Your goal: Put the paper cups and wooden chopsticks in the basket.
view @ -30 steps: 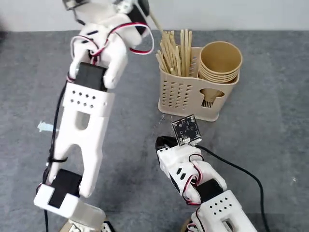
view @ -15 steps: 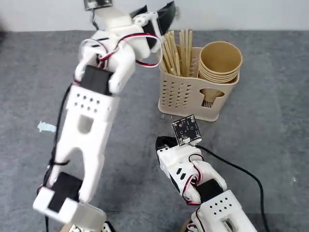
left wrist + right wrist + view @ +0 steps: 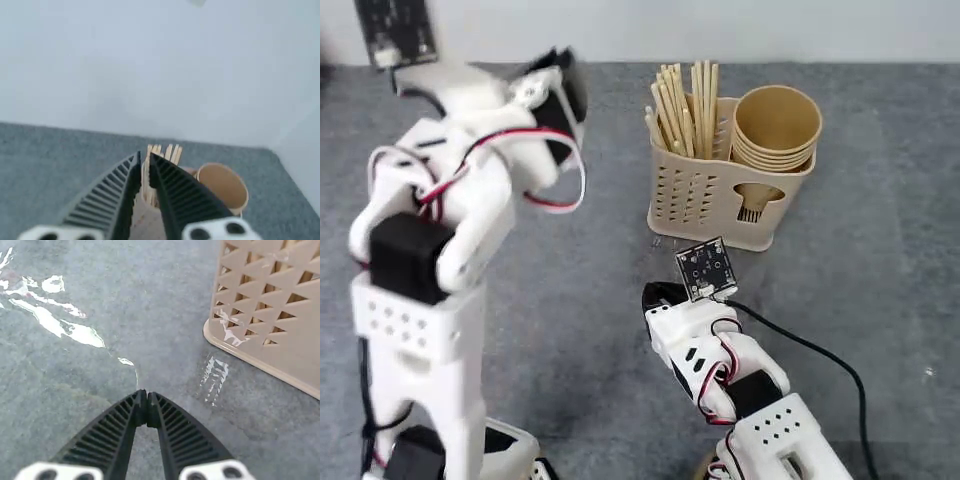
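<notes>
no legible text, labels, or numbers

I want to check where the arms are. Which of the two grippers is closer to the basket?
The right gripper: it sits low, close beside the wall of the basket. The left gripper is held up high, farther from it.

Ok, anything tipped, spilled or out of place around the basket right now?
Nothing tipped or spilled. The basket stands upright, with paper cups nested in one compartment and wooden chopsticks in the other, a few leaning. The one oddity: shiny clear scraps lying on the grey mat ahead of the right gripper, beside the basket's base.
</notes>
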You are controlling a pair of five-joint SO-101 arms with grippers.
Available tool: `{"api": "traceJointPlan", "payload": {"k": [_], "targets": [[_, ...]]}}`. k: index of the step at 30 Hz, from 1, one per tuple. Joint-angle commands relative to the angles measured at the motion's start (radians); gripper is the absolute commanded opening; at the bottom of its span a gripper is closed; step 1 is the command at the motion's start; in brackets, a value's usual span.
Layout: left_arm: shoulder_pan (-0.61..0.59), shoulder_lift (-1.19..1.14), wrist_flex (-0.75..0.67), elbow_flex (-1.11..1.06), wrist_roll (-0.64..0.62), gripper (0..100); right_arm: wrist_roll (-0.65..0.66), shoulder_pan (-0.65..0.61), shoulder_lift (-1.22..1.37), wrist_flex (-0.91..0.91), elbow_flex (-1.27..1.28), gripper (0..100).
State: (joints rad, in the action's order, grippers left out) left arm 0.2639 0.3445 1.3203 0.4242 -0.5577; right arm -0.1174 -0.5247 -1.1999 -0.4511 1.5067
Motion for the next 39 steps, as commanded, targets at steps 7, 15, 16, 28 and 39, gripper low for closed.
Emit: {"api": "traceJointPlan", "payload": {"k": [7, 15, 16, 28, 39], "targets": [[-0.129, 0.245, 0.147, -0.061, 0.008, 1, 0.003, 0.248, -0.12, -0.005, -0.063, 0.8], [-0.255, 0.563, -0.012, -0.51, 0.083, 1, 0.06, 0.363, -0.464, -0.298, -0.063, 0.8], [-0.269, 0.608, -0.038, -0.57, 0.086, 1, 0.066, 0.369, -0.515, -0.343, -0.061, 0.8], [-0.308, 1.06, -0.212, -1.196, 0.147, 1, 0.066, 0.433, -0.616, -0.562, -0.049, 0.8], [-0.308, 1.412, -0.213, -1.615, 0.203, 1, 0.066, 0.437, -0.616, -0.662, -0.041, 0.9]]}}
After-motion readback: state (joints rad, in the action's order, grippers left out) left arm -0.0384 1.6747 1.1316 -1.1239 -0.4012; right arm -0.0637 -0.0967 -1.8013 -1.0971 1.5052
